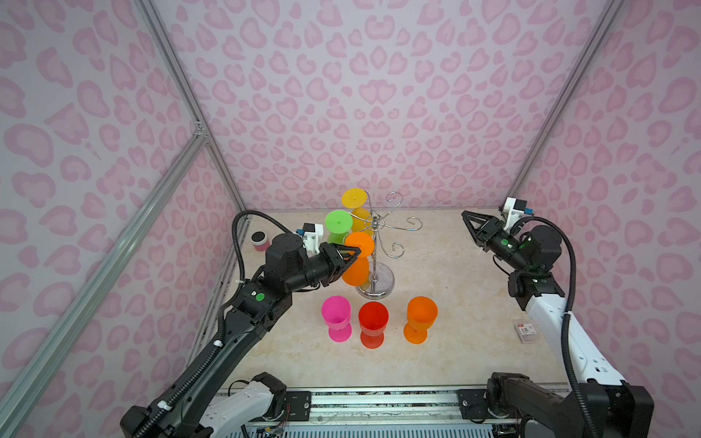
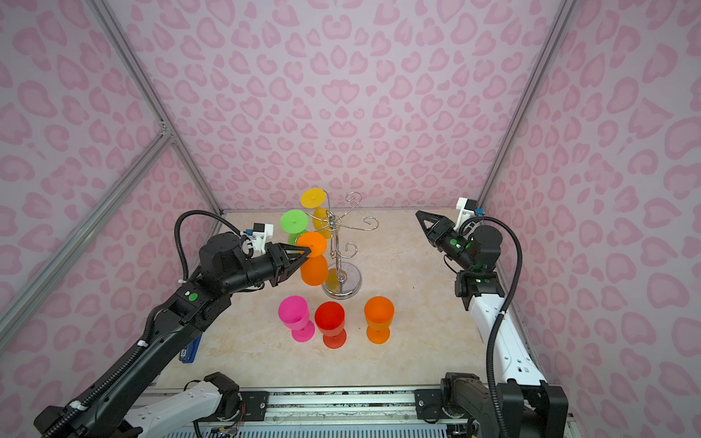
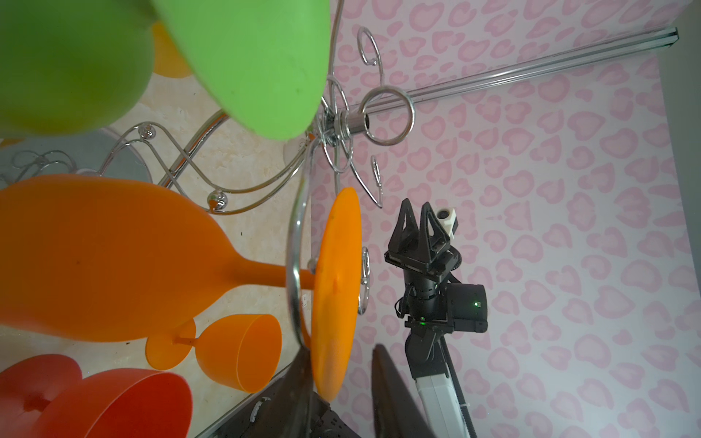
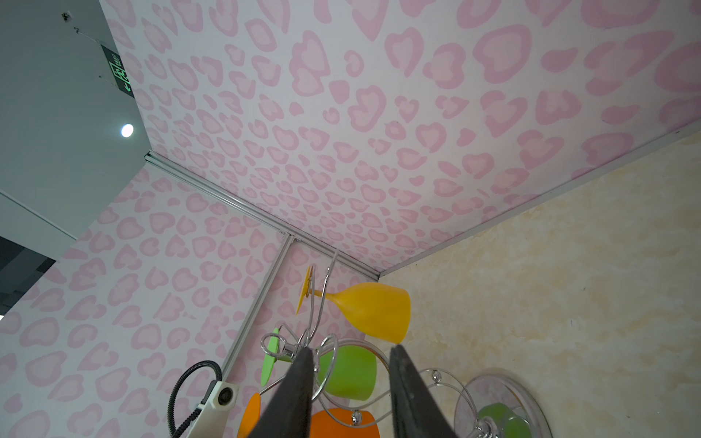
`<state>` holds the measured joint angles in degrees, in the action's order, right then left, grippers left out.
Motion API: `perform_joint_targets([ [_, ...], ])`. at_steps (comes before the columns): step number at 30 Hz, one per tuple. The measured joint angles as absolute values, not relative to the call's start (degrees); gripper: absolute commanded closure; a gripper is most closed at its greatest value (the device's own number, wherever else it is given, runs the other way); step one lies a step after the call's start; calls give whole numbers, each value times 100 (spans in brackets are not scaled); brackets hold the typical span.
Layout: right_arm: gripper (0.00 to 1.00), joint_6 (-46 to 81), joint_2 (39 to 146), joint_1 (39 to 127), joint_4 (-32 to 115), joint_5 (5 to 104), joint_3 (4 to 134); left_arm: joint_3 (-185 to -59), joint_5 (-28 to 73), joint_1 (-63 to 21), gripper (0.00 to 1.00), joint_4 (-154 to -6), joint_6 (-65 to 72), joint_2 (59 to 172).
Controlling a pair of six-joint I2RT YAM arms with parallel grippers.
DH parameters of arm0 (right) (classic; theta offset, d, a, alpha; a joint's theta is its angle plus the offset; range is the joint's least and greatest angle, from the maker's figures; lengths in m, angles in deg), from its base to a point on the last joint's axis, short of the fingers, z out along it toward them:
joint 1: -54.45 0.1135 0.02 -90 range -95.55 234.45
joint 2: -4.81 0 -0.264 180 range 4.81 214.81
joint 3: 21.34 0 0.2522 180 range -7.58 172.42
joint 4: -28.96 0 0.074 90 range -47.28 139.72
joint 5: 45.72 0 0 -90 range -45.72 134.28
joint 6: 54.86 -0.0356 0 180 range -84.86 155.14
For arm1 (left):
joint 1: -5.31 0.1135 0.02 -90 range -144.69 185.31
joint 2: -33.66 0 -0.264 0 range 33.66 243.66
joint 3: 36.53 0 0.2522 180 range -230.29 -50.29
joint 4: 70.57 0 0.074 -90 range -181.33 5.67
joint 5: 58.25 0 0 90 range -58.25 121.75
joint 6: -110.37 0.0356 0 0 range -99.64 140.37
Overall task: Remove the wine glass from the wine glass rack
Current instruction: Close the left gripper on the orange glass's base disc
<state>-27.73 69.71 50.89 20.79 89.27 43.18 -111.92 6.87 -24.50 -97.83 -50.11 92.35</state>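
Observation:
The chrome wine glass rack stands mid-table. An orange wine glass hangs upside down from its near left arm, with a green glass and a yellow glass on arms behind it. My left gripper is open at the orange glass's foot. In the left wrist view the foot disc lies between the fingers of that gripper; one finger touches it, the other stands apart. My right gripper hovers open and empty at the far right, pointing toward the rack.
Pink, red and orange glasses stand upright in a row in front of the rack. A pink jar with a black lid sits by the left wall, and a small clear box by the right wall.

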Motion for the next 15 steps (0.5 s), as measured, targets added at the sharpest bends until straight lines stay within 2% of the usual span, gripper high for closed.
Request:
perform_joint_targets([
  [15,65,-2873,6904,4956,1979,8955,4187,-11316,759,-2454,72,-9796,-5053,9264],
])
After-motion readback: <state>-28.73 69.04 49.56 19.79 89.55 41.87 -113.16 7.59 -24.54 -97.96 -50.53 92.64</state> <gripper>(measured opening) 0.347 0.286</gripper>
